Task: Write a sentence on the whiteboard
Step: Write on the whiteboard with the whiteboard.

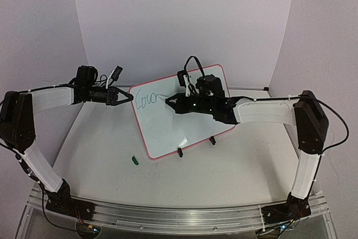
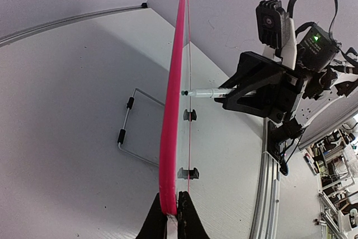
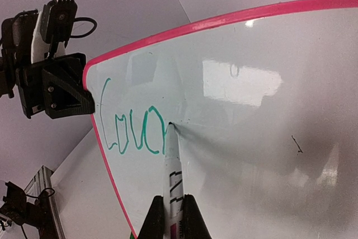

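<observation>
**Whiteboard propped mid-table, first green letters on it**

Whiteboard [image 1: 184,130] stands near the middle of the tabletop [image 1: 235,166]. It is tipped back, with its writing face toward the arms and its lower edge resting on two black clip feet [image 1: 180,152]. Its thin red-pink frame [image 2: 170,138] runs all the way round, and the left wrist view sees it edge-on. A bent wire stand [image 2: 131,132] sits on the tabletop behind the board.

Only the start of the sentence [image 3: 131,132] is written. It is a handful of looping green letters that read roughly "Cou", plus one more stroke, close to the board's upper left corner. The rest of the white face is bare apart from one small dark mark off to the right.

A marker [image 3: 172,172] with a white barrel points at the board. Its tip touches the surface right at the end of the last green stroke. The right fingers [image 3: 190,216] are clamped on the marker's barrel, one on each side, and the right arm reaches in across the board's front from the right.

The left fingers [image 2: 154,219] are closed on the frame, pinching the board's edge at its upper left corner, just beside the first letter.

A small green cap [image 1: 134,160] lies on the tabletop, near the board's lower left corner and apart from it.
</observation>
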### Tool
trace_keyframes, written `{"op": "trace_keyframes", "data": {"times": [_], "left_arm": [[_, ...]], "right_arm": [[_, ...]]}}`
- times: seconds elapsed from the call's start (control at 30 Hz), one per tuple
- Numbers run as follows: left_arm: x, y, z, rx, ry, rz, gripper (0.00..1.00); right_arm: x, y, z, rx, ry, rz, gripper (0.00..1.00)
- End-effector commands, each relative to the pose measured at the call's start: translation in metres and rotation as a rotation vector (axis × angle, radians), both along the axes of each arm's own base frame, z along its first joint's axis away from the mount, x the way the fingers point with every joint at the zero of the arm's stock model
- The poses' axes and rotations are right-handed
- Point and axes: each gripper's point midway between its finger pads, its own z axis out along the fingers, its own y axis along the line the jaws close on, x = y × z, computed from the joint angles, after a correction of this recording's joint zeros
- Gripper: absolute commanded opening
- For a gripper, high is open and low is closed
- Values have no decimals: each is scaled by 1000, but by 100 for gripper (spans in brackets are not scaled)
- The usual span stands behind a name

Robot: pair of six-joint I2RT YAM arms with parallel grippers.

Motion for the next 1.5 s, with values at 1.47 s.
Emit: {"op": "trace_keyframes", "data": {"times": [1.47], "left_arm": [[-6, -10, 7, 32, -73, -38, 0]], "right_arm": [[6, -16, 27, 37, -9, 43, 0]]}}
